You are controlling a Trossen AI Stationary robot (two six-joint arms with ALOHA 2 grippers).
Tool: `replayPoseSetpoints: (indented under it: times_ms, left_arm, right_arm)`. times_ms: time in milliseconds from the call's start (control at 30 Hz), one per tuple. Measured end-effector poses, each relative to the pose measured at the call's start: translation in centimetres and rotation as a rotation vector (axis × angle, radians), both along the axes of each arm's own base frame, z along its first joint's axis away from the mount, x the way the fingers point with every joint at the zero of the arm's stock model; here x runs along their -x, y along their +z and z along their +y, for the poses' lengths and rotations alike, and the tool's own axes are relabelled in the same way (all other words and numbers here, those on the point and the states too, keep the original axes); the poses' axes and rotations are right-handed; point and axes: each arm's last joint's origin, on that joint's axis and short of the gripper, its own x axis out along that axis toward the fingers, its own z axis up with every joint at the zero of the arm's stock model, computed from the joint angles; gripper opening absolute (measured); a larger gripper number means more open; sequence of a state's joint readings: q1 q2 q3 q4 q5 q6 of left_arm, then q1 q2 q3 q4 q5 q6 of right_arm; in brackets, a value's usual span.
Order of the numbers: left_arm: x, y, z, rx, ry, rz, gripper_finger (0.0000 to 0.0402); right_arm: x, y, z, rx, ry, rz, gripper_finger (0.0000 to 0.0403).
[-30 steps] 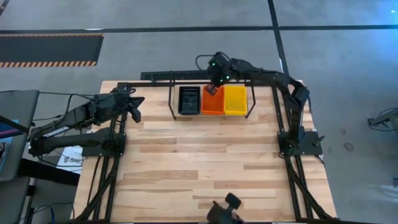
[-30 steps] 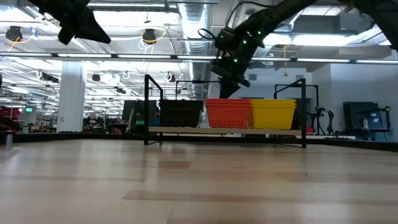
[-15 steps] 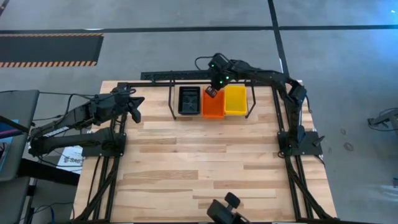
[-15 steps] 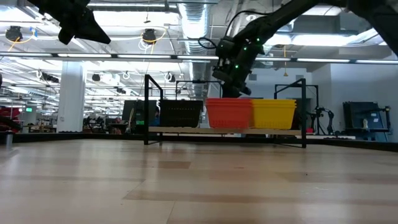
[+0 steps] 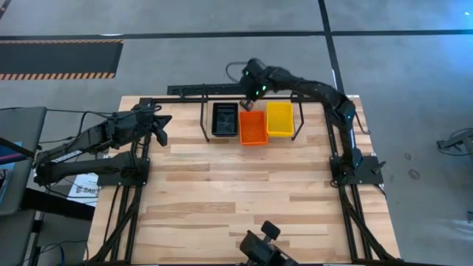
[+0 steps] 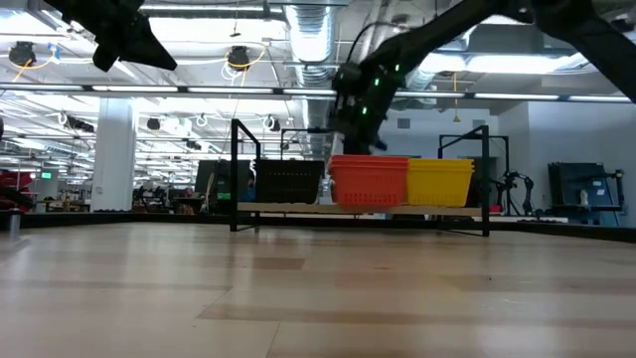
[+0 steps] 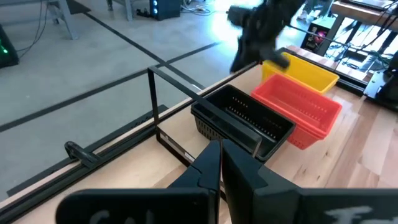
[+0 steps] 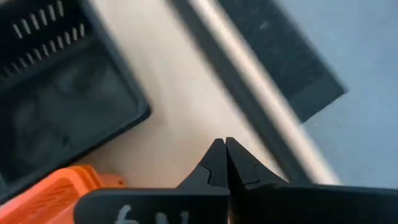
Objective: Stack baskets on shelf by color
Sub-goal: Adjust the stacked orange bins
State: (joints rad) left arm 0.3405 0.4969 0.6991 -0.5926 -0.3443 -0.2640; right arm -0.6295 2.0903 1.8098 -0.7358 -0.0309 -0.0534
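With fingers (image 8: 225, 163) shut, red-orange basket (image 8: 43, 193) beside them

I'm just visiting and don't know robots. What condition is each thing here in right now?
Black baskets: stacked on the shelf, left spot.
Red baskets: stacked in the middle, sticking out toward the table's front.
Yellow baskets: stacked on the right.
Shelf: upright, holding all three stacks.
Right gripper: shut, empty, above the red stack's far end.
Left gripper: shut, empty, raised at the left.

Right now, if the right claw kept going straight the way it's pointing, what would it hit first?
Probably bare tabletop. The shut right claw aims down between the black basket and the dark frame bar at the table's back edge, though depth is hard to judge.
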Motion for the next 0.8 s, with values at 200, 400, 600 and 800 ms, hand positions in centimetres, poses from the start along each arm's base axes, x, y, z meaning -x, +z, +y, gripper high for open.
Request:
replayPoseSetpoints:
  times_ms: [200,400,600,800]
  left_arm:
    - [0.0,0.0,0.0,0.000,0.001,0.000,0.0000]
    - [0.0,0.0,0.0,-0.003,0.008,0.002,0.0000]
    - [0.0,0.0,0.0,0.003,0.012,-0.004,0.0000]
    - [0.0,0.0,0.0,0.006,0.015,-0.007,0.0000]
  right_arm:
    - [1.5,6.8,0.5,0.031,0.029,-0.052,0.0000]
    - [1.5,6.7,3.6,-0.113,0.216,0.052,0.0000]
    - [0.6,5.6,6.7,-0.133,0.415,0.157,0.0000]
    - [0.3,5.5,7.2,-0.163,0.449,0.126,0.0000]
